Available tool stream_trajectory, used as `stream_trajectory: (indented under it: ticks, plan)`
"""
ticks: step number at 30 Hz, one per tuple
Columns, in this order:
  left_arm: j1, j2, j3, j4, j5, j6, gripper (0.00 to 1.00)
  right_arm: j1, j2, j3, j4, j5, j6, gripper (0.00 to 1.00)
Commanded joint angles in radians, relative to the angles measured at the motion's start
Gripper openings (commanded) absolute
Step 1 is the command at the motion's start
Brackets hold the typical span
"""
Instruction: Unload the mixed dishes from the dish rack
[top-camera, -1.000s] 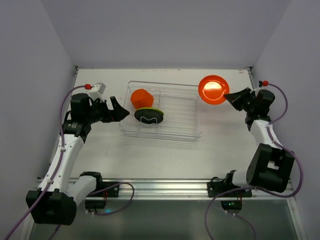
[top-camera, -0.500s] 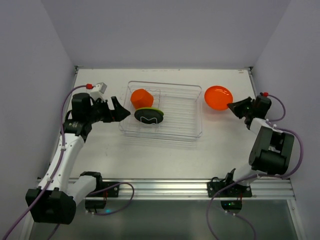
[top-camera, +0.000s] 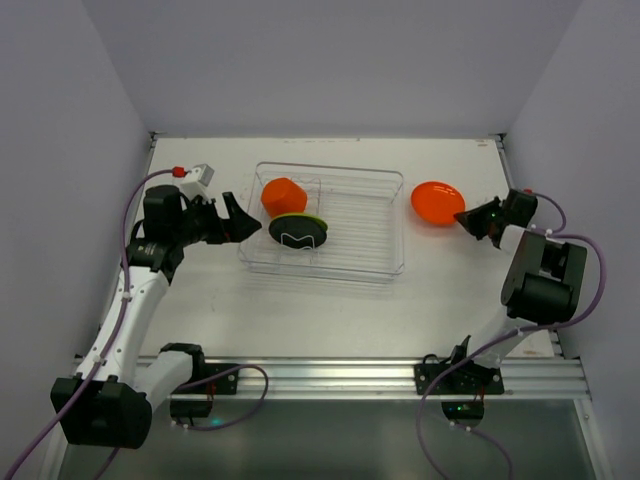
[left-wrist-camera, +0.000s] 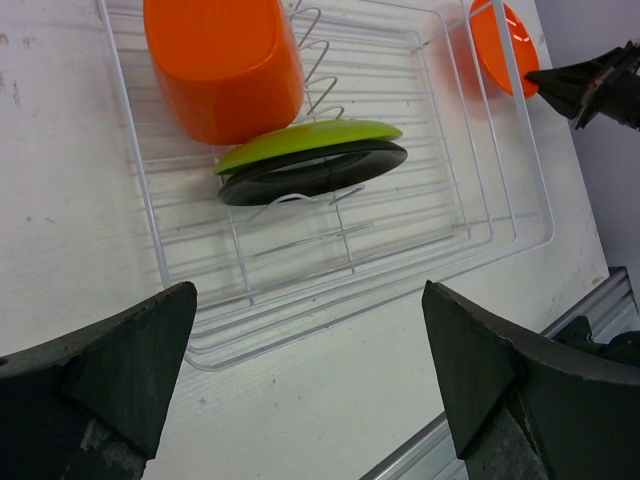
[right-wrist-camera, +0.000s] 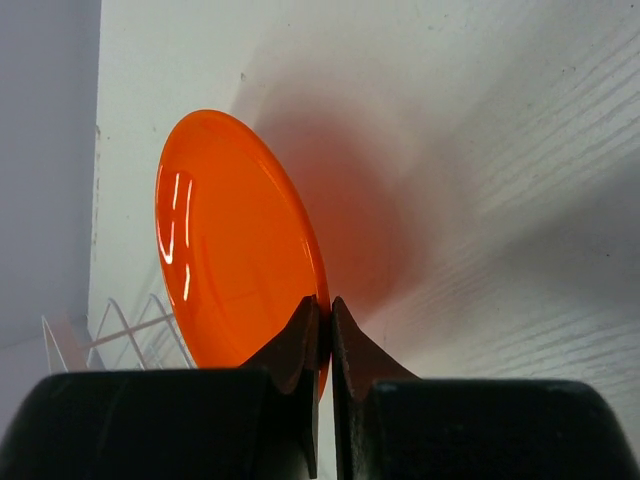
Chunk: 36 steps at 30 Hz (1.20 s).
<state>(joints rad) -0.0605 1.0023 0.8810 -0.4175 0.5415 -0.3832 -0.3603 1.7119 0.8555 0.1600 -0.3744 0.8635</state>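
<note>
A view from above shows a white table (top-camera: 330, 310) with two robot arms at its near edge. A clear dish rack (top-camera: 390, 265) with thin wire dividers sits toward the back of the table, about centred from left to right.

The right hand (top-camera: 470, 217) is to the right of the rack, low over the table. Its two fingers (right-wrist-camera: 300, 330) are pressed together on the rim of an orange plate (top-camera: 437, 202), with only the thin edge of the plate between them. The plate is outside the rack, just beside its right end, and it is tilted on edge. Whether its lower edge touches the table cannot be told.

The left hand (top-camera: 235, 220) hovers just off the left end of the rack. Its fingers are spread wide apart and hold nothing.

Three dishes are in the left part of the rack. An orange cup (left-wrist-camera: 222, 65) sits upside down near the back corner. In front of it, a lime-green plate (left-wrist-camera: 310, 140) leans against the wire dividers, stacked directly on a black plate (left-wrist-camera: 315, 172).
</note>
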Motion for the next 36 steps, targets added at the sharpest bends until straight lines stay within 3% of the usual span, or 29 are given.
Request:
stream_trajectory:
  ticks: [1, 12, 21, 27, 36]
  plan:
    - [-0.009, -0.013, 0.036, 0.042, 0.003, -0.010, 1.00, -0.003, 0.037, 0.109, -0.059, 0.009, -0.014, 0.00]
    - [-0.009, -0.014, 0.036, 0.043, 0.006, -0.013, 1.00, -0.005, 0.087, 0.249, -0.289, 0.051, -0.122, 0.00]
    - [-0.009, -0.013, 0.046, 0.045, 0.012, -0.010, 1.00, -0.002, 0.117, 0.312, -0.369, 0.055, -0.176, 0.00]
    - [-0.009, -0.010, 0.047, 0.045, 0.012, -0.008, 1.00, -0.002, 0.118, 0.304, -0.367, 0.037, -0.165, 0.10]
    - [-0.009, -0.004, 0.053, 0.045, 0.011, -0.003, 1.00, -0.002, 0.141, 0.346, -0.404, 0.002, -0.175, 0.14]
